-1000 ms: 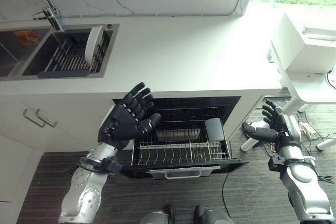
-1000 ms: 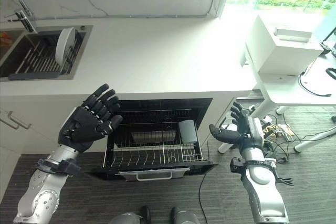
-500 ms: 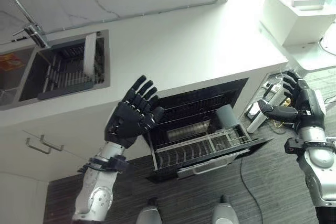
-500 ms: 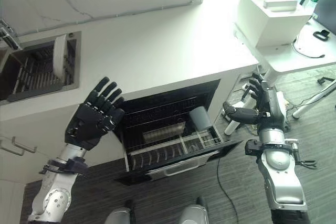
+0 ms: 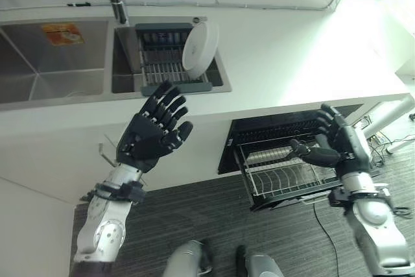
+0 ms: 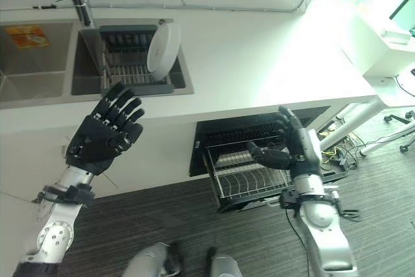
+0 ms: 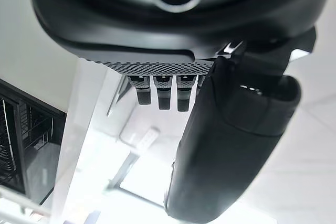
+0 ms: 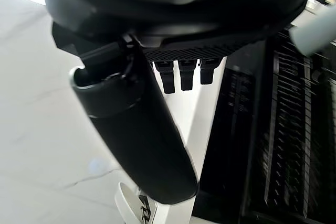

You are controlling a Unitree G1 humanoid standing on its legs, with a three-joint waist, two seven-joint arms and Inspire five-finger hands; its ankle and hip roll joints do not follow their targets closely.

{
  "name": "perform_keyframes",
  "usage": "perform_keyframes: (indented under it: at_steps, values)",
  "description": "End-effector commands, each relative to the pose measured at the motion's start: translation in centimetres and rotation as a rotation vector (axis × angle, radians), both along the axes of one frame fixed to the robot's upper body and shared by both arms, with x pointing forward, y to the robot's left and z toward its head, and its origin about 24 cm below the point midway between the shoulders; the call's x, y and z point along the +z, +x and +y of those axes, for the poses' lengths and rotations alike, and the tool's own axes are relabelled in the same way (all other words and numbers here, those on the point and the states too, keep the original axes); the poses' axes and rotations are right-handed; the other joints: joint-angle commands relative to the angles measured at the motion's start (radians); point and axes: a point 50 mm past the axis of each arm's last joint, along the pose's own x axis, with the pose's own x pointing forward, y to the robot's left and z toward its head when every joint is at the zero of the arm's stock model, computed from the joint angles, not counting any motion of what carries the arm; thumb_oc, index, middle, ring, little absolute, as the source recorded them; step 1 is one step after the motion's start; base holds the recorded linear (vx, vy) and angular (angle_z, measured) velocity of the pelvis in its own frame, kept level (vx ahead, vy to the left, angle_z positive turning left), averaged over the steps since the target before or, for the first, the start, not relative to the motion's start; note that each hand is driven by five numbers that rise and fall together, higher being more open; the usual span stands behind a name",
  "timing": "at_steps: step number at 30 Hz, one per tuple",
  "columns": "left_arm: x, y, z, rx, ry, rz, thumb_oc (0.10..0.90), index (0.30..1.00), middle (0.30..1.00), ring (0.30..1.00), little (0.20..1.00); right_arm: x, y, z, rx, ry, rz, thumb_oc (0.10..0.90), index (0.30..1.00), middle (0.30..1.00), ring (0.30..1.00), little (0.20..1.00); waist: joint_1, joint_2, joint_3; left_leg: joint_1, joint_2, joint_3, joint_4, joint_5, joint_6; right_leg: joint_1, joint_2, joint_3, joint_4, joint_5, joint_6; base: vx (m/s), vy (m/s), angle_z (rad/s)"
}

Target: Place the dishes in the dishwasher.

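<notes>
Fingers (image 5: pixel 170 98) of the left hand (image 5: pixel 150 141) spread straight and apart, holding nothing, raised in front of the white tabletop (image 5: pixel 292 56) edge just below the sink (image 5: pixel 58 63). Fingers of the right hand (image 5: pixel 337 147) likewise straight and relaxed, empty, thumb out, hovering over the pulled-out wire rack (image 5: pixel 285 176) of the open dishwasher (image 5: pixel 285 128). White plate (image 5: pixel 198 48) standing on edge in the dark drying rack (image 5: pixel 165 69) inside the sink, beside the tap (image 5: pixel 115 1), well apart from both hands. Dark wood-grain floor (image 5: pixel 194 218) below.
</notes>
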Motion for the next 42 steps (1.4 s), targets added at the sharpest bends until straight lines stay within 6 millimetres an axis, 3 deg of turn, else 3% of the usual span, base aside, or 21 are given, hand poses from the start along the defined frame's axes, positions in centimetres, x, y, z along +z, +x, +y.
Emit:
perform_keyframes:
  at_steps: [1, 5, 7, 10, 20, 23, 24, 27, 29, 33, 36, 42]
  values:
    - [4.7, -1.0, -1.4, -0.060, 0.038, -0.285, 0.800, 0.900, 0.900, 0.900, 0.900, 5.6, 0.3, -2.6, -0.069, -0.058, -0.281, 0.800, 0.900, 0.900, 0.900, 0.900, -0.018, 0.015, -0.117, 0.151, -0.045, 0.021, -0.250, 0.047, -0.016, 0.029, 0.088, -0.036, -0.175, 0.113, -0.032, 0.10, 0.056, 0.14]
    - [5.2, -1.2, -1.5, -0.071, 0.001, -0.326, 0.800, 0.900, 0.900, 0.900, 0.900, 5.6, 0.4, -2.3, -0.067, -0.048, -0.281, 0.800, 0.900, 0.900, 0.900, 0.900, -0.010, 0.021, -0.121, 0.156, -0.059, 0.017, -0.250, 0.039, -0.011, 0.028, 0.082, -0.042, -0.175, 0.111, -0.028, 0.07, -0.060, 0.19]
    - [7.0, -2.1, -1.3, -0.026, 0.071, -0.465, 0.800, 0.900, 0.900, 0.900, 0.900, 5.9, 0.7, -1.4, -0.038, -0.030, -0.306, 0.800, 0.900, 0.900, 0.900, 0.900, 0.001, 0.030, -0.128, 0.170, -0.059, 0.014, -0.250, 0.031, -0.008, 0.042, 0.095, -0.047, -0.175, 0.096, -0.037, 0.18, -0.192, -0.05]
    - [7.8, -2.4, -1.1, 0.017, 0.094, -0.517, 0.800, 0.900, 0.900, 0.900, 0.900, 6.5, 0.7, -0.4, 0.030, -0.038, -0.344, 0.800, 0.900, 0.900, 0.900, 0.900, 0.002, 0.035, -0.134, 0.180, -0.056, 0.016, -0.250, 0.027, -0.007, 0.055, 0.107, -0.047, -0.175, 0.081, -0.048, 0.12, -0.160, 0.07]
    - [8.0, -3.1, -0.9, 0.071, 0.099, -0.579, 0.800, 0.900, 0.900, 0.900, 0.900, 7.5, 0.5, 1.4, 0.191, -0.045, -0.416, 0.800, 0.900, 0.900, 0.900, 0.900, 0.011, 0.040, -0.140, 0.226, -0.047, 0.036, -0.250, 0.036, -0.029, 0.078, 0.129, -0.066, -0.175, 0.050, -0.073, 0.09, -0.164, -0.03]
    - [8.8, -3.9, -0.9, 0.093, 0.054, -0.665, 0.800, 0.900, 0.900, 0.900, 0.900, 7.6, -0.1, 1.3, 0.196, -0.048, -0.430, 0.800, 0.900, 0.900, 0.900, 0.900, 0.035, 0.002, -0.111, 0.243, -0.063, 0.062, -0.245, 0.238, -0.090, 0.100, 0.081, -0.071, -0.175, 0.049, -0.096, 0.09, -0.214, -0.01]
    - [8.9, -4.0, -1.0, 0.099, 0.052, -0.684, 0.800, 0.900, 0.900, 0.900, 0.900, 7.6, -0.1, 1.3, 0.192, -0.049, -0.433, 0.800, 0.900, 0.900, 0.900, 0.900, 0.037, -0.005, -0.100, 0.222, -0.059, 0.069, -0.208, 0.257, -0.100, 0.106, 0.072, -0.073, -0.175, 0.053, -0.101, 0.02, -0.127, 0.01]
    - [9.5, -4.7, -0.8, 0.151, 0.050, -0.741, 0.800, 0.900, 0.900, 0.900, 0.900, 7.5, 0.0, 1.4, 0.179, -0.041, -0.439, 0.800, 0.900, 0.900, 0.900, 0.900, 0.034, 0.001, -0.081, 0.182, -0.003, 0.116, -0.250, 0.219, -0.093, 0.117, 0.068, -0.086, -0.175, 0.056, -0.093, 0.03, 0.032, 0.32]
    - [9.5, -5.0, -0.1, 0.186, 0.037, -0.744, 0.800, 0.900, 0.900, 0.900, 0.900, 7.5, 0.1, 1.5, 0.186, -0.047, -0.434, 0.800, 0.900, 0.900, 0.900, 0.900, 0.029, 0.038, -0.082, 0.114, 0.057, 0.102, -0.250, 0.163, -0.099, 0.124, 0.096, -0.081, -0.175, 0.046, -0.080, 0.05, 0.188, 0.43]
    - [9.2, -4.7, 0.2, 0.224, 0.001, -0.720, 0.800, 0.900, 0.900, 0.900, 0.900, 7.6, 0.0, 1.6, 0.201, -0.061, -0.427, 0.800, 0.900, 0.900, 0.900, 0.900, 0.028, 0.064, -0.095, 0.028, 0.116, 0.064, -0.250, 0.212, -0.135, 0.147, 0.125, -0.062, -0.175, 0.005, -0.092, 0.11, 0.200, 0.00]
    - [8.7, -4.9, 0.5, 0.232, 0.007, -0.699, 0.800, 0.900, 0.900, 0.900, 0.900, 7.5, -0.4, 1.0, 0.194, -0.058, -0.419, 0.800, 0.900, 0.900, 0.900, 0.900, 0.027, 0.068, -0.102, 0.023, 0.122, 0.078, -0.250, 0.196, -0.135, 0.154, 0.115, -0.072, -0.175, -0.007, -0.088, 0.13, 0.224, -0.23]
    - [9.0, -5.3, 1.5, 0.276, -0.044, -0.699, 0.800, 0.900, 0.900, 0.900, 0.900, 7.2, -1.0, 1.0, 0.198, -0.050, -0.401, 0.800, 0.900, 0.900, 0.900, 0.900, 0.037, 0.065, -0.134, 0.062, 0.066, 0.044, -0.250, 0.144, -0.098, 0.160, 0.078, -0.091, -0.175, -0.004, -0.067, 0.11, 0.199, -0.05]
